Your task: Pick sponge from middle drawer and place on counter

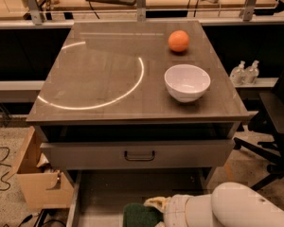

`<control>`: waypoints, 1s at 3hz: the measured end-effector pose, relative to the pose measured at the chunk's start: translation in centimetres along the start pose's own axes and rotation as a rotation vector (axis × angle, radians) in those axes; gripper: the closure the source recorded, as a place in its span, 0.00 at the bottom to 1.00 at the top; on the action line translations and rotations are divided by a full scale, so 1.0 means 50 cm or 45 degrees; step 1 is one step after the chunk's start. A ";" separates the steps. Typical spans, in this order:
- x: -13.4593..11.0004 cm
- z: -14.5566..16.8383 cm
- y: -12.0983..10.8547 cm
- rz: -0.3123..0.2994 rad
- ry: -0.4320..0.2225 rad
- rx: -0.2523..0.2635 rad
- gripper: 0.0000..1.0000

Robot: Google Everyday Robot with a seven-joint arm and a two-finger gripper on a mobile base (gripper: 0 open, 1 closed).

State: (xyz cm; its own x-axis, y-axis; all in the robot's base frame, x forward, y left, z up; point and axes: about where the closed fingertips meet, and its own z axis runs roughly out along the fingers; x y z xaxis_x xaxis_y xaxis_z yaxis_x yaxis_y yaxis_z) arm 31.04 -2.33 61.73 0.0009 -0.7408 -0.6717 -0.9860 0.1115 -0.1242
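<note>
The middle drawer (pixel 132 186) is pulled out at the bottom of the camera view, below a shut grey drawer front with a dark handle (pixel 139 155). The dark green sponge (pixel 136 216) is at the drawer's front, at the bottom edge of the view. My gripper (pixel 150 208) comes in from the lower right on a thick white arm (pixel 236 207). Its cream fingers (pixel 157 203) are closed on the sponge's right side. The glossy grey-brown counter (pixel 109 74) with a bright light arc lies above.
A white bowl (pixel 187 82) and an orange ball (pixel 179 40) sit on the counter's right side. A cardboard box (pixel 35 183) stands on the floor to the left. A black chair (pixel 274 126) and two bottles (pixel 244 72) are to the right.
</note>
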 end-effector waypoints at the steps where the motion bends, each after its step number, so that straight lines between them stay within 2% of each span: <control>1: -0.117 -0.115 -0.003 -0.038 0.026 0.144 1.00; 2: -0.199 -0.182 -0.053 -0.055 -0.015 0.232 1.00; 3: -0.275 -0.222 -0.111 -0.069 -0.078 0.281 1.00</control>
State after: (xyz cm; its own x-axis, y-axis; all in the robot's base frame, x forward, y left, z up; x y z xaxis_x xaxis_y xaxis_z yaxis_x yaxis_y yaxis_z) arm 34.63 -0.13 79.78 0.0694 -0.7087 -0.7021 -0.9240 0.2197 -0.3130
